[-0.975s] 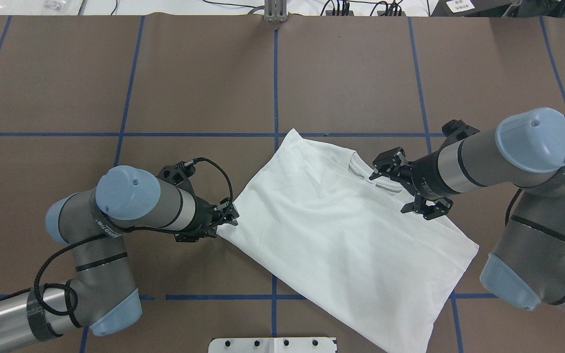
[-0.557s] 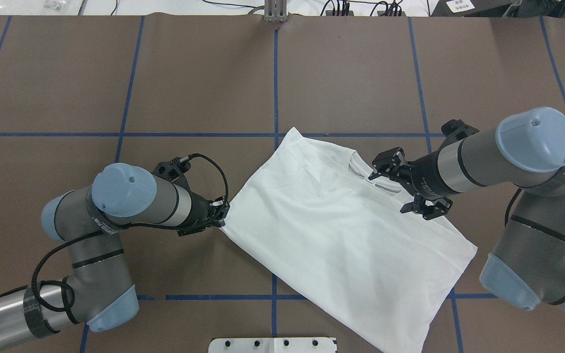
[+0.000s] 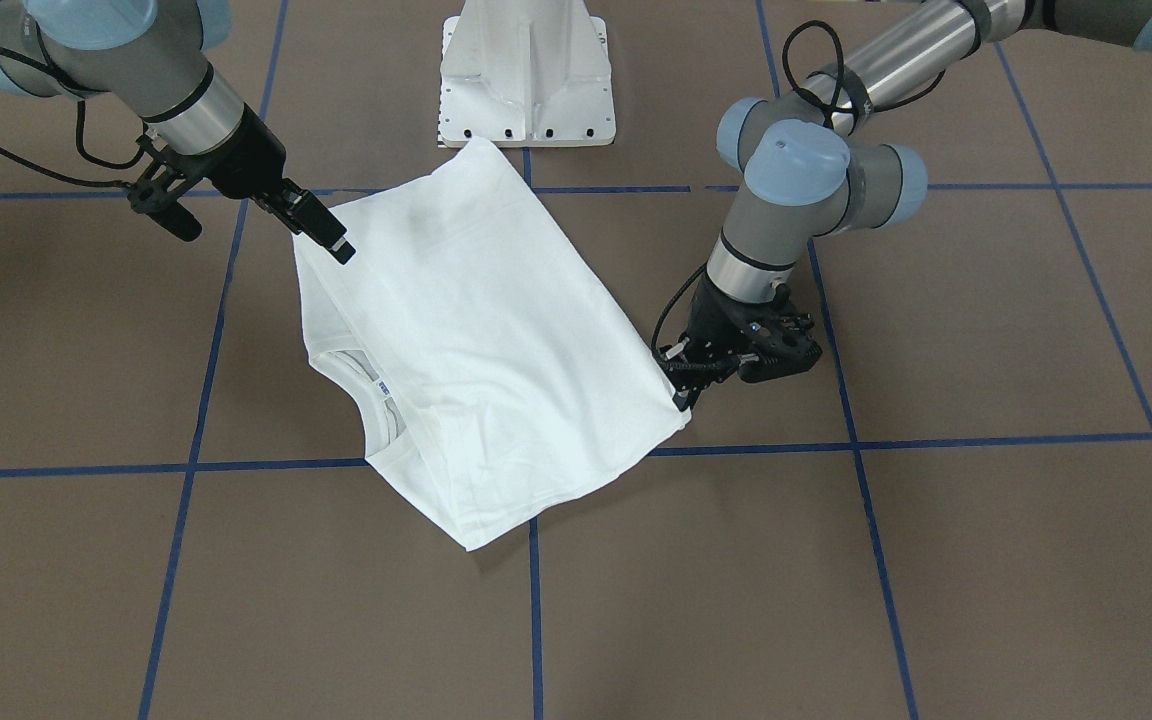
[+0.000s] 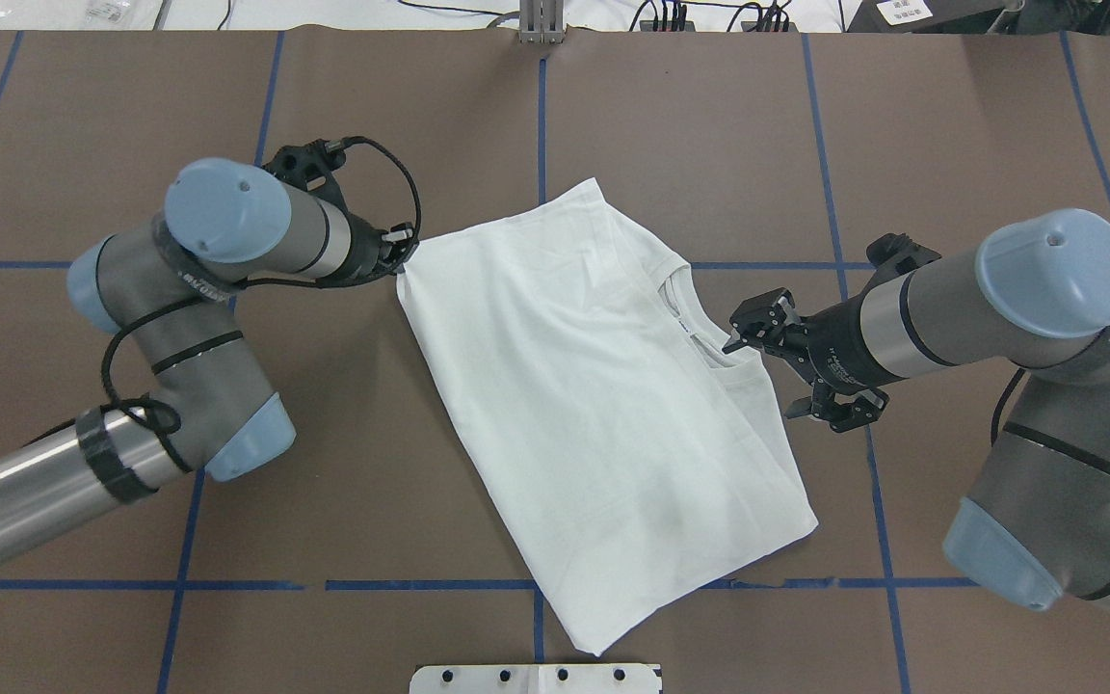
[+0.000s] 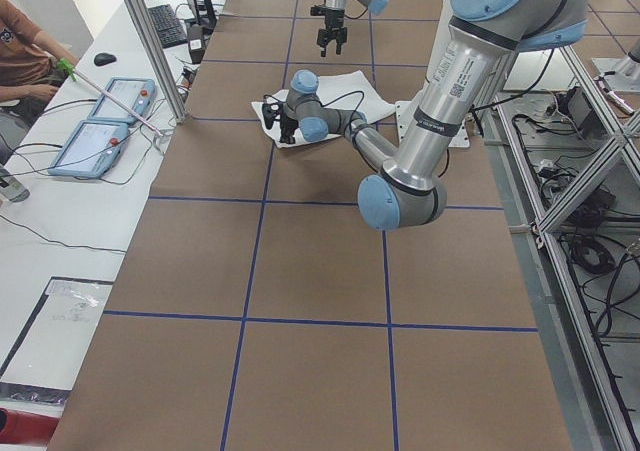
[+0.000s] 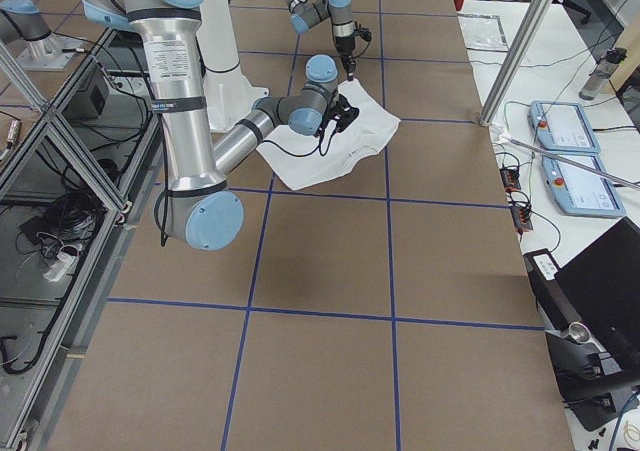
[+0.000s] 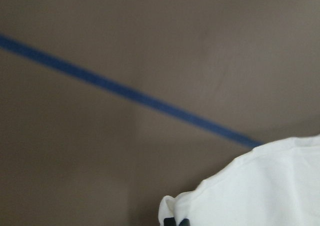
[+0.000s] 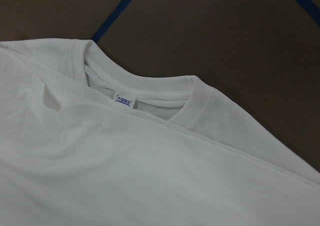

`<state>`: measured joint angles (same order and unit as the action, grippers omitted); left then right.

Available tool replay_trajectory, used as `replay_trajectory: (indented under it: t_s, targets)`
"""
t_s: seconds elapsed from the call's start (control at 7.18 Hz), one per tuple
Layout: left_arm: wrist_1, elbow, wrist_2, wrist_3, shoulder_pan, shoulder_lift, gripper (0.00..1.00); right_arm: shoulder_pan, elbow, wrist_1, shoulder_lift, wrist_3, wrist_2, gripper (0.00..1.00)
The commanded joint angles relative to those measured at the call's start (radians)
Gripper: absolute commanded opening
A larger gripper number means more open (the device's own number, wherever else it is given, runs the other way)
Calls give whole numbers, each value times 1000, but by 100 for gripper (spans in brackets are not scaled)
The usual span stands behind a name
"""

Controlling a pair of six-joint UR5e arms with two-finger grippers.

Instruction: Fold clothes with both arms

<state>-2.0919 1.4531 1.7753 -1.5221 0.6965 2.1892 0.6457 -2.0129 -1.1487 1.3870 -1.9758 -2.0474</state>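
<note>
The white T-shirt (image 4: 594, 414) lies folded on the brown table, plain side up, with its ribbed collar (image 4: 690, 318) and neck label towards my right arm. It also shows in the front view (image 3: 476, 340). My left gripper (image 4: 406, 262) is shut on the shirt's far-left corner, low at the table; in the left wrist view the pinched corner (image 7: 250, 191) sits above the fingertips (image 7: 175, 222). My right gripper (image 4: 760, 379) is open and empty, hovering just beside the collar, also in the front view (image 3: 258, 235). The right wrist view shows the collar (image 8: 150, 93) and label (image 8: 125, 100). No black text shows.
The white pedestal base (image 4: 536, 678) stands at the near edge, close to the shirt's near corner. Blue tape lines (image 4: 541, 145) grid the table. An aluminium post (image 4: 541, 24) and cables are at the far edge. Operator tablets (image 5: 110, 121) lie on a side bench.
My left gripper has pulled the shirt's corner away from the robot and a little left. The whole shirt swung and slid with it. My right gripper stayed open in place.
</note>
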Motion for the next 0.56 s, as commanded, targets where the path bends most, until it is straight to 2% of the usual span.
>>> replay_trajectory:
  t_s: [0.0, 0.14, 0.28, 0.42]
  targets:
    - [-105, -351, -69, -9, 84, 238, 0, -1, 2, 1, 0, 0, 3, 100]
    - [-191, -485, -77, -7, 93, 309, 0, -3, 3, 1, 0, 0, 10, 100]
    - [-198, -500, -82, 2, 98, 319, 61, -8, 5, 1, -2, 0, 12, 100]
    - [-203, -487, -74, 8, 106, 319, 69, -11, 3, 3, 0, 2, 12, 100]
